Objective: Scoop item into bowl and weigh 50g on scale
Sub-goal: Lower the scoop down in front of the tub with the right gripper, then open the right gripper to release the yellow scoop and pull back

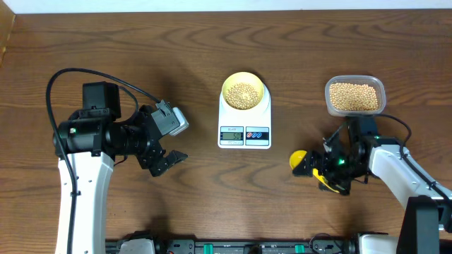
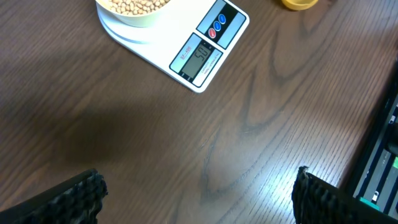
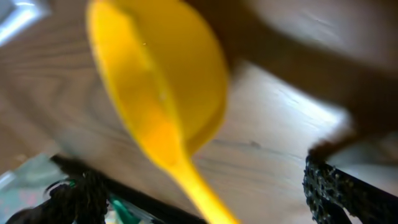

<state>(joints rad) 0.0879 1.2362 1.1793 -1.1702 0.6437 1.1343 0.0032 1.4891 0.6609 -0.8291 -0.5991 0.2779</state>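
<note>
The pale yellow bowl (image 1: 244, 92) holds tan beans (image 1: 243, 93) and stands on the white scale (image 1: 244, 129). In the left wrist view the bowl (image 2: 130, 17) and the scale (image 2: 202, 53) show at the top, and the display reads about 50. My left gripper (image 1: 167, 161) (image 2: 199, 186) is open and empty over bare wood, left of the scale. My right gripper (image 1: 327, 173) (image 3: 205, 186) is open, right of the scale. The bright yellow scoop (image 1: 300, 161) (image 3: 158, 93) looks empty. Its thin handle runs between the wide-apart fingers, untouched by either.
A clear plastic tub (image 1: 355, 97) full of beans stands at the back right, behind my right arm. The scoop's edge shows at the top of the left wrist view (image 2: 298, 3). Black equipment lines the table's front edge (image 1: 233, 247).
</note>
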